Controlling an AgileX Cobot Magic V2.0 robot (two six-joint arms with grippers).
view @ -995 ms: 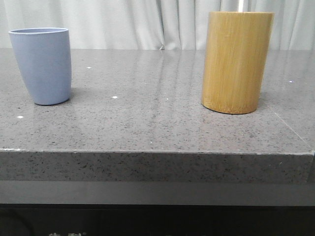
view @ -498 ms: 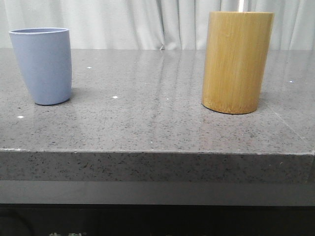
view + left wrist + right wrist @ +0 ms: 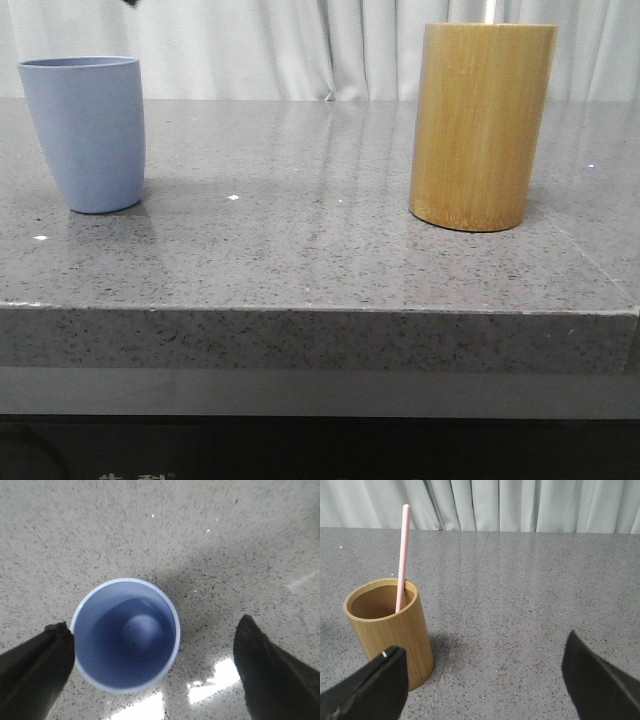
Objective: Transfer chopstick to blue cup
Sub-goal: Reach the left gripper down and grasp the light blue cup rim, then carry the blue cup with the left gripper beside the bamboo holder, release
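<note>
The blue cup [image 3: 84, 133] stands upright on the grey speckled stone table [image 3: 300, 250] toward the robot's left, well apart from the taller bamboo holder [image 3: 482, 126] on the right. Seen from the left wrist, the left gripper [image 3: 152, 647] hangs over the cup with its dark fingers [image 3: 37, 662] spread wide, one on each side of the rim, gripping nothing; the cup's inside is bare down to its base, and both fingers are cut off by the frame edge. From the right wrist, the right gripper [image 3: 482, 677] is likewise wide and holding nothing, only its two tips showing. One pale pink chopstick [image 3: 402, 557] leans inside the bamboo holder, its lower end hidden by the wall; whether a second stick is there cannot be told. In the front view only a sliver pokes above the holder, cropped at the top. Pale curtains [image 3: 300, 45] close the background
</note>
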